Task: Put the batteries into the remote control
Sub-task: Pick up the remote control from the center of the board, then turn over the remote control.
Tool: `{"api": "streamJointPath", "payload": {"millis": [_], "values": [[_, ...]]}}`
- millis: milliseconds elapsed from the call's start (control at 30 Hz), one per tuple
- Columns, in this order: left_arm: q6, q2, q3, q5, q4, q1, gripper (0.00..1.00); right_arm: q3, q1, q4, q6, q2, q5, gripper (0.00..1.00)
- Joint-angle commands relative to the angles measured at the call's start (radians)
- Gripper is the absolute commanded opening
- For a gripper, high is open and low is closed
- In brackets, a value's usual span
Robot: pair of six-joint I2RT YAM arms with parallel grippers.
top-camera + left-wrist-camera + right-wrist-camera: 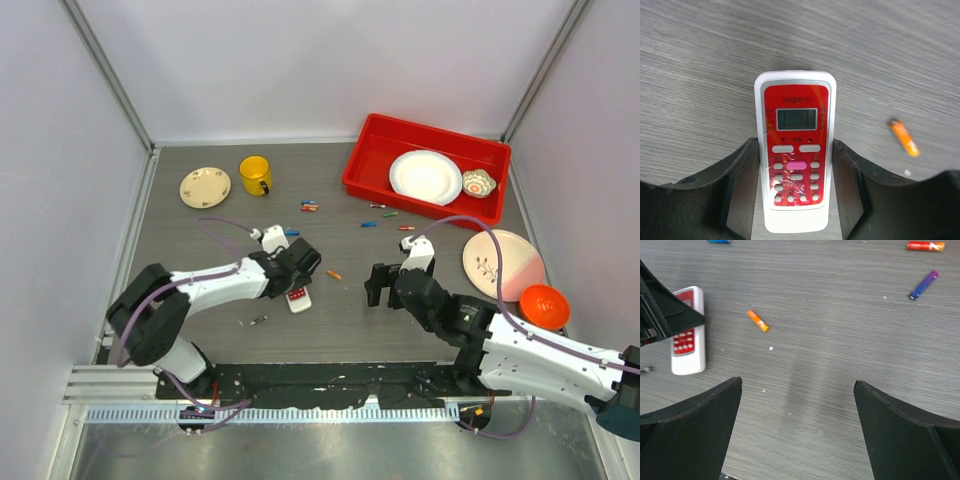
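The remote control (796, 150) lies face up on the grey table, its red face and white buttons showing. My left gripper (795, 145) straddles its lower half, a finger pressed against each long side. From above, the remote control (298, 297) pokes out under the left gripper (297, 287). An orange battery (334, 275) lies just right of it, also seen as the orange battery (903, 137) and the orange battery (758, 321). More batteries (309, 206) are scattered further back. My right gripper (388, 280) hovers open over bare table, with nothing between its fingers (705, 415).
A red tray (365, 160) at the back right holds a white plate (425, 176) and a small bowl (479, 183). A yellow mug (255, 175) and cream plate (205, 186) stand back left. A pink-white plate (503, 262) and orange bowl (545, 305) sit right.
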Motion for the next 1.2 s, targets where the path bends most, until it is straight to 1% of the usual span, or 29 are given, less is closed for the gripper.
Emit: {"api": "streamJointPath", "payload": {"millis": [0, 33, 67, 100, 133, 167, 200, 233, 267, 300, 333, 367, 400, 433, 500, 533, 600, 633, 733, 933, 1033, 1167], "values": [[0.193, -0.220, -0.052, 0.043, 0.237, 0.006, 0.11, 0.094, 0.002, 0.063, -0.014, 0.010, -0.068, 1.00], [0.229, -0.261, -0.069, 0.087, 0.286, 0.005, 0.07, 0.108, 0.002, 0.095, -0.012, 0.016, -0.092, 1.00], [0.250, -0.330, -0.106, 0.109, 0.371, 0.005, 0.01, 0.116, -0.001, 0.109, -0.009, 0.022, -0.152, 1.00], [0.278, -0.370, -0.126, 0.126, 0.413, 0.009, 0.00, 0.125, -0.006, 0.121, -0.003, 0.035, -0.181, 1.00], [0.284, -0.403, -0.149, 0.173, 0.457, 0.013, 0.00, 0.140, -0.016, 0.148, 0.003, 0.039, -0.227, 1.00], [0.284, -0.433, -0.196, 0.201, 0.552, 0.022, 0.00, 0.148, -0.030, 0.167, 0.011, 0.042, -0.331, 1.00], [0.281, -0.491, -0.218, 0.236, 0.594, 0.048, 0.00, 0.153, -0.068, 0.185, 0.019, 0.045, -0.397, 1.00], [0.273, -0.515, -0.239, 0.281, 0.632, 0.063, 0.00, 0.153, -0.084, 0.229, 0.029, 0.042, -0.440, 1.00], [0.266, -0.541, -0.287, 0.351, 0.725, 0.080, 0.00, 0.146, -0.105, 0.259, 0.055, 0.035, -0.480, 1.00], [0.260, -0.579, -0.313, 0.396, 0.778, 0.112, 0.00, 0.136, -0.143, 0.292, 0.068, 0.026, -0.597, 1.00], [0.246, -0.599, -0.340, 0.432, 0.832, 0.131, 0.00, 0.104, -0.168, 0.372, 0.089, 0.000, -0.646, 1.00], [0.240, -0.613, -0.392, 0.488, 0.949, 0.147, 0.00, 0.087, -0.192, 0.427, 0.115, -0.011, -0.695, 1.00], [0.230, -0.627, -0.419, 0.534, 1.003, 0.181, 0.00, 0.073, -0.243, 0.466, 0.170, -0.019, -0.783, 1.00], [0.205, -0.650, -0.442, 0.557, 1.098, 0.198, 0.00, 0.050, -0.268, 0.536, 0.193, -0.021, -0.831, 1.00], [0.184, -0.659, -0.496, 0.621, 1.180, 0.238, 0.00, 0.013, -0.312, 0.607, 0.271, -0.010, -0.934, 1.00], [0.177, -0.659, -0.515, 0.640, 1.247, 0.244, 0.00, 0.001, -0.317, 0.688, 0.295, 0.002, -0.957, 1.00], [0.157, -0.653, -0.526, 0.677, 1.306, 0.247, 0.00, -0.022, -0.323, 0.753, 0.345, 0.030, -0.993, 1.00], [0.148, -0.638, -0.538, 0.686, 1.375, 0.246, 0.00, -0.025, -0.323, 0.798, 0.355, 0.045, -1.025, 1.00], [0.099, -0.609, -0.549, 0.720, 1.493, 0.247, 0.00, -0.041, -0.323, 0.895, 0.384, 0.111, -1.079, 1.00], [0.019, -0.514, -0.534, 0.813, 1.648, 0.247, 0.00, -0.045, -0.323, 0.954, 0.371, 0.153, -1.111, 1.00], [-0.013, -0.472, -0.529, 0.836, 1.700, 0.247, 0.00, -0.051, -0.323, 0.977, 0.365, 0.153, -1.117, 1.00], [-0.043, -0.435, -0.526, 0.852, 1.756, 0.247, 0.00, -0.038, -0.323, 0.968, 0.341, 0.171, -1.122, 1.00]]}}
